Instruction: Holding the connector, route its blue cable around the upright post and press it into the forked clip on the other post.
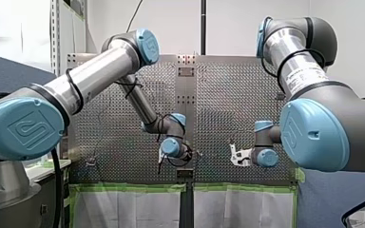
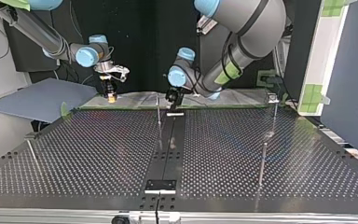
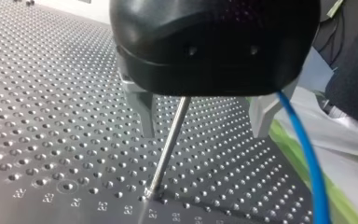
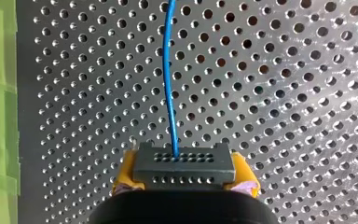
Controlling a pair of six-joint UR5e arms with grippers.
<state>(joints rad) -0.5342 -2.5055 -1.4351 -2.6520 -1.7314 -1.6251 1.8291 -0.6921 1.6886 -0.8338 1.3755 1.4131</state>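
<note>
Your right end effector [image 4: 185, 173] clamps the grey rectangular connector [image 4: 184, 164] (rigid, best hold); its thin blue cable [image 4: 166, 70] looks limp.

The left claw's [image 3: 204, 130] body hides the post's [image 3: 168, 149] top and the cable's [image 3: 307, 154] upper end; the cable runs off the edge. The right claw's [image 4: 184, 174] body covers the connector's [image 4: 184, 161] near side.

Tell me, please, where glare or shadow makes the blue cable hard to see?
Right wrist view: glare on the table, yet the blue cable shows plainly. Left wrist view: my left pincer looks dark, cable clear beside it. Top view: dark backdrop, cable not discernible.
</note>
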